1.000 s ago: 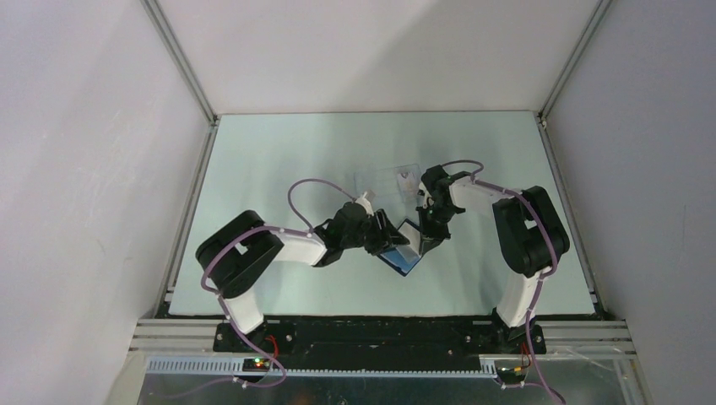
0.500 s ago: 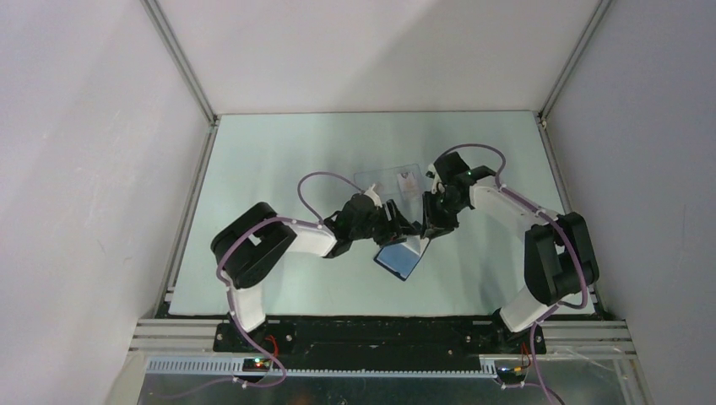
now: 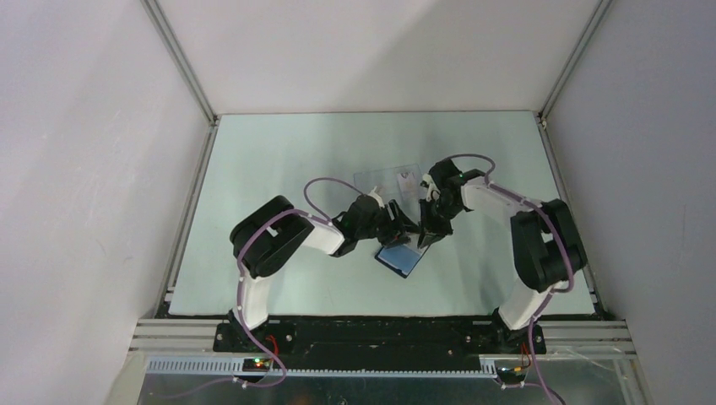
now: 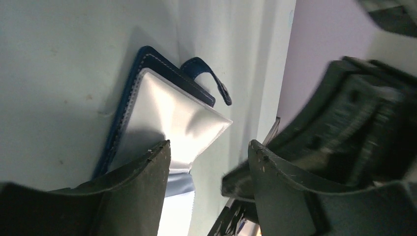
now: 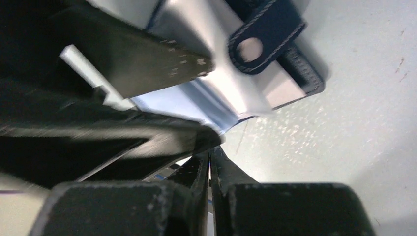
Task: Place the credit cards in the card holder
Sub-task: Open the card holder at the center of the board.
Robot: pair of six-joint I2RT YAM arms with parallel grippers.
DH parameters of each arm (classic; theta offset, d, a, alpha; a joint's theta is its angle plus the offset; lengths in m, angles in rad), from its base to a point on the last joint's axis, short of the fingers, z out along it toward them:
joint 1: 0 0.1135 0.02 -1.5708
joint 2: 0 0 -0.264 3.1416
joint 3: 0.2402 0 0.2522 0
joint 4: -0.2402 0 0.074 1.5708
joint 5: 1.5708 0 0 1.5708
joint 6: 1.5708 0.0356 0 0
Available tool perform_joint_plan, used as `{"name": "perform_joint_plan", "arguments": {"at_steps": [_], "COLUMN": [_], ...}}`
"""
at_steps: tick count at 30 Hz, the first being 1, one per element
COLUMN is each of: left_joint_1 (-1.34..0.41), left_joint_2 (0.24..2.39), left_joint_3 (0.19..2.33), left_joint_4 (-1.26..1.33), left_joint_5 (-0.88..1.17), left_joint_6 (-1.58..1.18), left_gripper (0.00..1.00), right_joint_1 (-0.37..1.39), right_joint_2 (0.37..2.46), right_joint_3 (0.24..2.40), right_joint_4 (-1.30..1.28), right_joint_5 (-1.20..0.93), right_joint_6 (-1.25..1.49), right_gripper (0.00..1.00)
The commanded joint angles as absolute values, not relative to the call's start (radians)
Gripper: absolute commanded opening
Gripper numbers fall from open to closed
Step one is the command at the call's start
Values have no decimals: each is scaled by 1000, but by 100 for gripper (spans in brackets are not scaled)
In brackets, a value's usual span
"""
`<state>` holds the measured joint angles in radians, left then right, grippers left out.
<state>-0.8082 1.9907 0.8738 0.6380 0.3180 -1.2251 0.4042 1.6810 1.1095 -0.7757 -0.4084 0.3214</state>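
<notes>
Card holder point(image 3: 398, 258) and credit cards point(image 3: 390, 180) both lie on the pale table point(image 3: 279, 169), near its middle in the top view, the cards at about 12 o'clock from the holder and a little apart from it. The left arm point(image 3: 279, 240) reaches in from 8 o'clock and the right arm point(image 3: 540, 245) from 4 o'clock, and their ends meet over the holder's 12 o'clock edge. The left hand point(image 3: 404, 226) stands wide open: in its wrist view its two dark fingers are well apart with bare table between them, and the finger point(image 4: 147, 164) at 9 o'clock overlaps the holder's pale inner sleeve point(image 4: 172, 113); I cannot tell whether it touches. The right hand point(image 3: 426, 236) has its fingers drawn together to a thin slit in its own wrist view, and whether anything thin sits in that slit cannot be told. The card holder is dark navy and lies open and flat with its lighter inner face up. The cards are pale, nearly see-through rectangles, overlapping, one with a small dark mark. A short navy strap point(image 5: 263, 34) with a round snap sticks out from the holder's edge, curling over the sleeve.
</notes>
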Motion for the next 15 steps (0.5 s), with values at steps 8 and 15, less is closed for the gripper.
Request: {"name": "perform_joint_plan", "arguments": {"at_steps": [8,15], "left_joint_1": [-800,-813], "left_joint_2": [1929,1819], "left_joint_3": [750,792], "left_joint_4": [627,228], "left_joint_5": [252,181], "left_joint_6": [-1281,-1158], "left_gripper": [57,48], "right_joint_1": [338,337], "right_joint_2": [1943,1994], "right_joint_3": [1214,1238], "right_joint_4": [-792,-813], "right_joint_5": [-353,-283], "right_joint_6": [313,299], "right_gripper": [1,0]}}
